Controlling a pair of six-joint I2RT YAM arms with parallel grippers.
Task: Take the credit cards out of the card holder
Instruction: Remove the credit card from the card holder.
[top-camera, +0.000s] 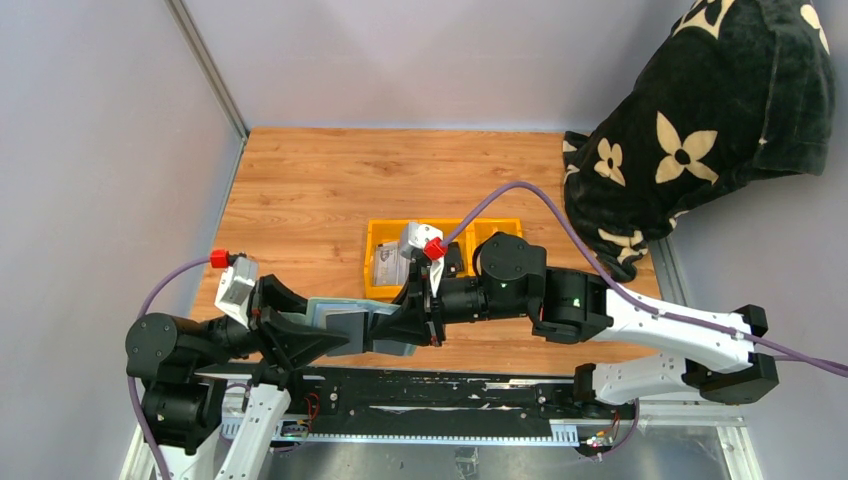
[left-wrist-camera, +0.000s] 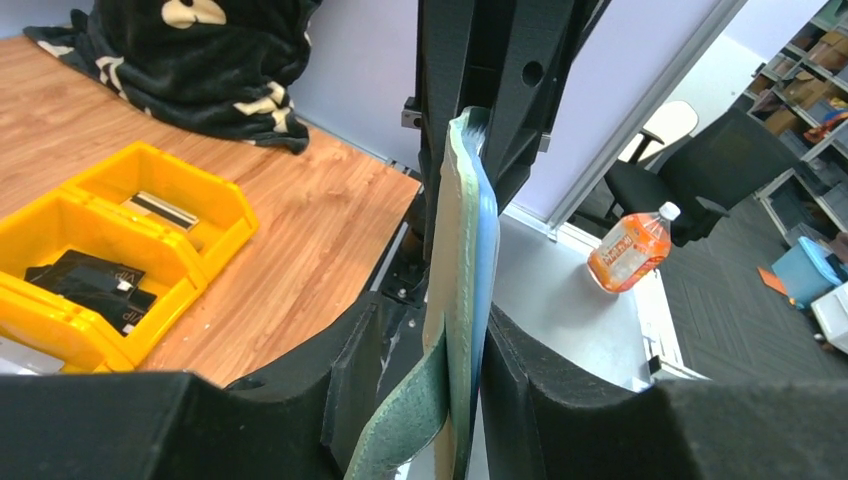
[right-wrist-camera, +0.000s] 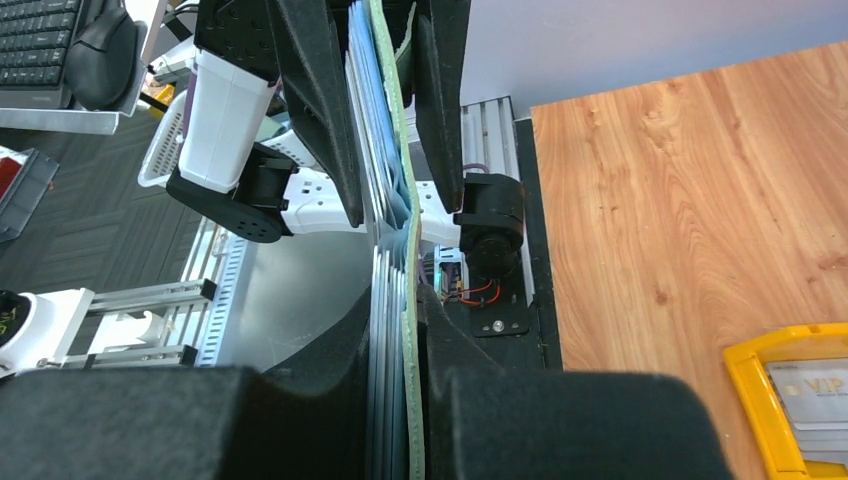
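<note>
card holder (top-camera: 345, 325), sage green outside and blue-grey inside, hangs in the air over the near edge of the desk (top-camera: 300, 200), gripped from the right side alone. on the left, the left arm (top-camera: 190, 345) reaches rightward and the left jaws are closing on the holder's left end. the left wrist view shows the holder edge-on and upright between two black fingers (left-wrist-camera: 340, 400), with its green strap tab (left-wrist-camera: 395, 430) curling down beside them. the right jaws are pressed together on the opposite end, coming in from the right arm (top-camera: 560, 295).

in the right wrist view the green cover (right-wrist-camera: 411, 300) lies along the right of a stack of thin grey-blue layers (right-wrist-camera: 385, 300). whether those layers are cards or inner pockets cannot be told.

further right and behind the holder, a yellow bin (top-camera: 385, 224) with three compartments sits on the desk. some of the credit cards (top-camera: 386, 266) lie in it: a whitish one in the left compartment and one with a dark stripe (left-wrist-camera: 160, 208) in the right compartment. a black object (left-wrist-camera: 90, 285) fills the middle one. at the far right, a black blanket (top-camera: 700, 120) with cream flowers is bunched at the desk's corner.
</note>
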